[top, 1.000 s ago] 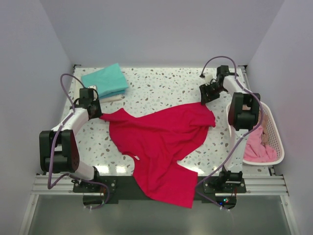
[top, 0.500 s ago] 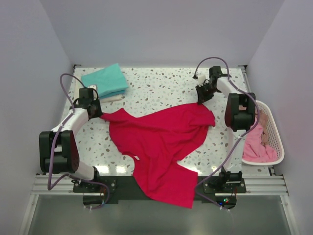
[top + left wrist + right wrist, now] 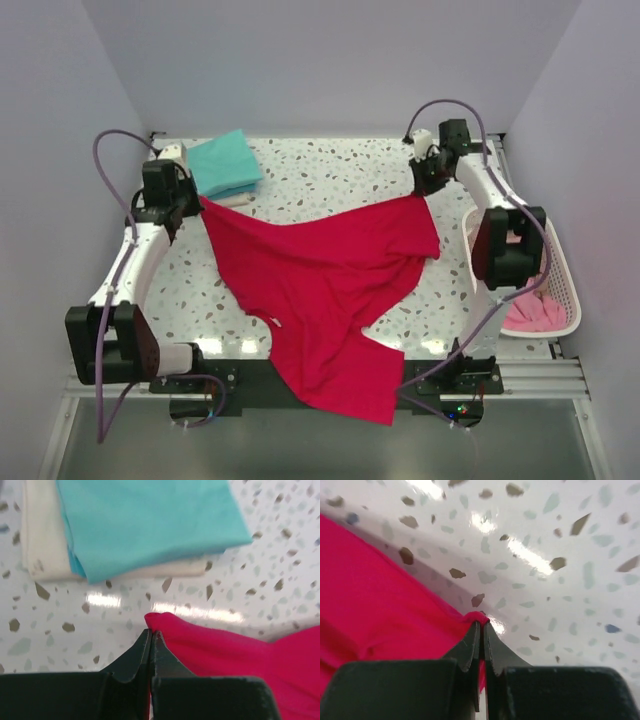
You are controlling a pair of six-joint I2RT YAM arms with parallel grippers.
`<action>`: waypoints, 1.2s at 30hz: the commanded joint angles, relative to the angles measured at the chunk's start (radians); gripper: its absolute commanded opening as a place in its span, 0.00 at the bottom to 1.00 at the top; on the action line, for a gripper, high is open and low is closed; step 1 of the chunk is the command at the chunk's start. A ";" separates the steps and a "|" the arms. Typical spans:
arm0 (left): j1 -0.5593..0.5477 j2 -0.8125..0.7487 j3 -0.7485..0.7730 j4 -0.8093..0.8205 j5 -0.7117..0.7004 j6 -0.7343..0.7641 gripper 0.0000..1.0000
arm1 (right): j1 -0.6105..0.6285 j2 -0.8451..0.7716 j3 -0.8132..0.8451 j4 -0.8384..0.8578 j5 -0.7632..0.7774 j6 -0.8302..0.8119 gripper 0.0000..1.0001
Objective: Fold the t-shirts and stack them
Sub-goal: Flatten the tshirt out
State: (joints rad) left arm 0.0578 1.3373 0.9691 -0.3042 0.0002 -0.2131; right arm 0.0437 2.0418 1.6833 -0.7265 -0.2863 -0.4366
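A crimson-red t-shirt [image 3: 320, 275] lies spread over the table, its lower part hanging over the near edge. My left gripper [image 3: 200, 200] is shut on the shirt's far-left corner [image 3: 159, 621], lifted off the table. My right gripper [image 3: 428, 192] is shut on the far-right corner [image 3: 476, 617], also raised. The cloth stretches between the two. A folded teal t-shirt [image 3: 222, 162] lies on a folded cream one [image 3: 42, 535] at the far left, just beyond my left gripper. Pink t-shirts [image 3: 535, 312] sit in the basket.
A white mesh laundry basket [image 3: 563, 262] stands at the table's right edge, beside my right arm. The speckled table top [image 3: 330, 175] is bounded by white walls at the back and sides.
My right gripper closed on the red shirt's far-right corner and lifted it. My left gripper carried its corner up and toward the back left, pulling the shirt's far edge taut.
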 commanded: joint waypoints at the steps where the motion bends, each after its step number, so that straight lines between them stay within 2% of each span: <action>1: 0.004 -0.093 0.183 0.056 0.017 -0.051 0.00 | -0.004 -0.264 0.097 -0.010 -0.039 -0.014 0.00; 6: 0.004 -0.177 0.435 0.040 -0.046 -0.097 0.00 | -0.002 -0.460 0.263 -0.065 -0.074 -0.034 0.00; 10: 0.004 -0.239 0.633 0.036 -0.095 -0.127 0.00 | -0.002 -0.538 0.535 -0.119 -0.086 -0.039 0.00; 13: 0.004 -0.283 0.776 0.025 -0.141 -0.141 0.00 | -0.002 -0.600 0.675 -0.105 -0.062 -0.025 0.00; 17: 0.004 -0.354 0.919 0.019 -0.189 -0.147 0.00 | -0.002 -0.716 0.716 -0.027 -0.011 -0.001 0.00; 21: 0.004 -0.394 1.051 0.010 -0.172 -0.149 0.00 | -0.002 -0.795 0.753 0.007 0.035 0.030 0.00; 25: 0.004 -0.418 1.131 -0.001 -0.164 -0.140 0.00 | -0.002 -0.824 0.826 0.015 0.094 0.032 0.00; 29: 0.005 -0.429 1.171 -0.012 -0.154 -0.132 0.00 | -0.002 -0.833 0.826 0.032 0.144 0.004 0.00; 32: 0.004 -0.441 1.143 -0.007 -0.154 -0.124 0.00 | -0.002 -0.836 0.790 0.032 0.148 -0.005 0.00; 35: 0.004 -0.457 1.050 0.007 -0.137 -0.124 0.00 | -0.002 -0.851 0.686 0.033 0.125 -0.001 0.00; 36: 0.004 -0.463 1.016 0.011 -0.128 -0.126 0.00 | -0.002 -0.859 0.596 0.042 0.102 0.004 0.00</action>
State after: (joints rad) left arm 0.0578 0.8742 2.0636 -0.2970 -0.1345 -0.3485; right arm 0.0437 1.1728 2.4016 -0.7055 -0.2020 -0.4305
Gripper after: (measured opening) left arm 0.018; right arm 0.018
